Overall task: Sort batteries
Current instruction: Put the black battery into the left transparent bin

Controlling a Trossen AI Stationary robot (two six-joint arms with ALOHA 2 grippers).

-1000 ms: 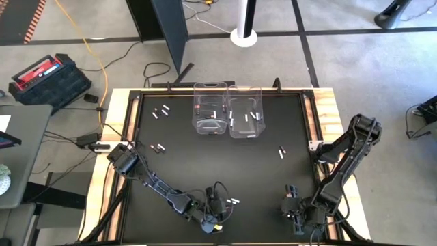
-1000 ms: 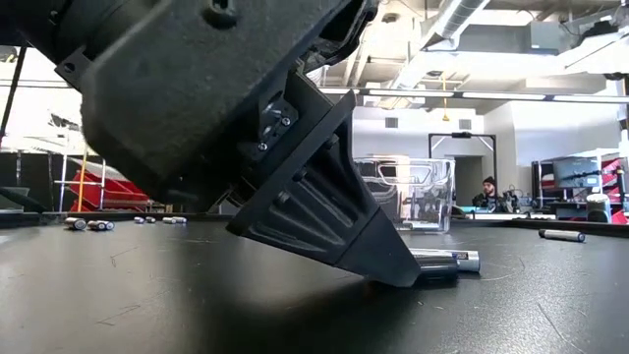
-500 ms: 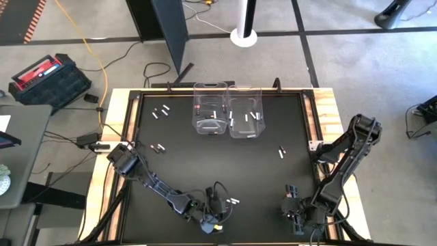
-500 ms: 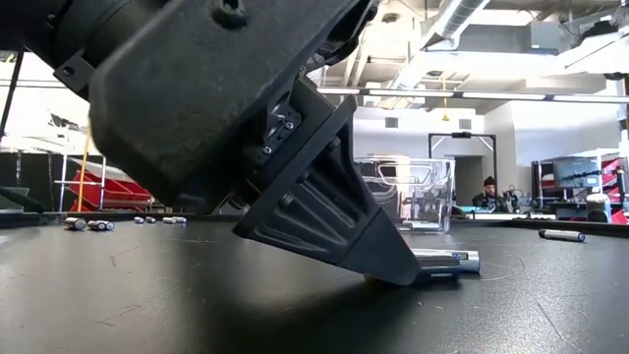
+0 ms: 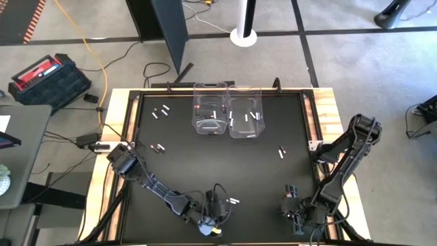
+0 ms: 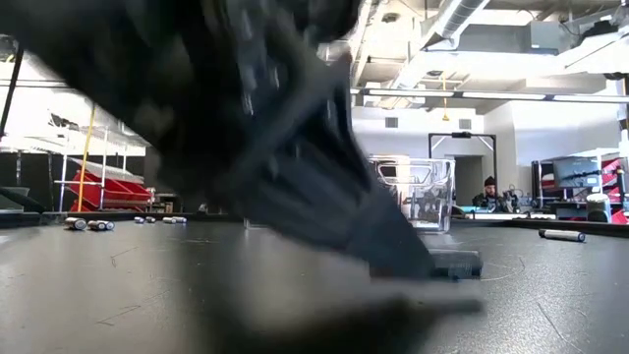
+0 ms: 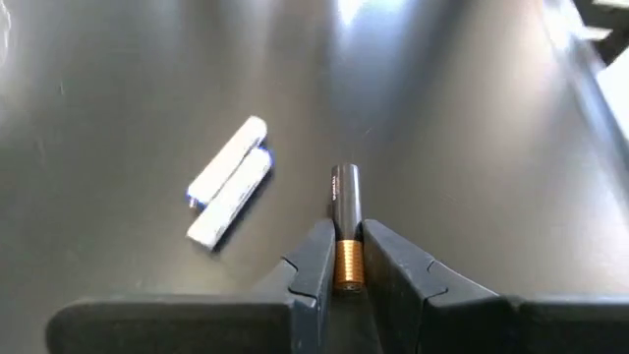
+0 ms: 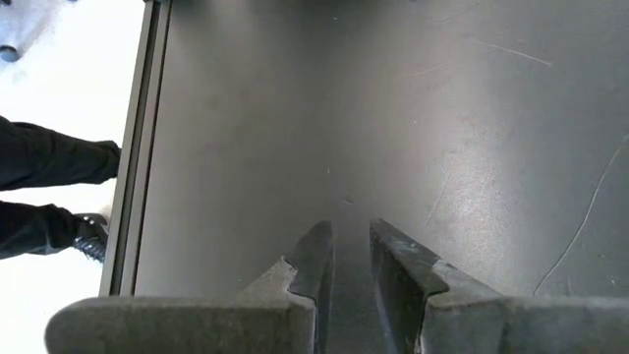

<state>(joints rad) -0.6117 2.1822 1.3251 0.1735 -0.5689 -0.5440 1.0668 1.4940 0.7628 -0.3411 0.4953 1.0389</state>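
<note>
My left gripper (image 5: 217, 205) (image 7: 345, 258) stands near the table's near edge, shut on a dark battery with a copper end (image 7: 345, 211) (image 6: 458, 264). Two white batteries (image 7: 228, 182) (image 5: 234, 201) lie side by side on the black table just beside it. More batteries lie loose at the far left (image 5: 160, 111), the left (image 5: 158, 147) and the right (image 5: 281, 152). My right gripper (image 5: 295, 208) (image 8: 351, 248) waits at the near right, its fingers a little apart with nothing between them. My left gripper pinches the battery's copper end (image 7: 347, 267) between its two fingers. The fingers slant down toward the table and lie along the battery, whose dark end (image 7: 345, 182) sticks out ahead of the fingertips. I cannot tell whether the battery is clear of the table.
Two clear plastic bins (image 5: 210, 109) (image 5: 244, 113) stand side by side at the far middle, with a few batteries in them. The table has a raised black rim (image 5: 116, 130). A bare black stretch lies between the bins and the grippers.
My left gripper has tipped a little over the dark battery and is blurred with motion in the low view. The white batteries beside it have stayed where they were.
</note>
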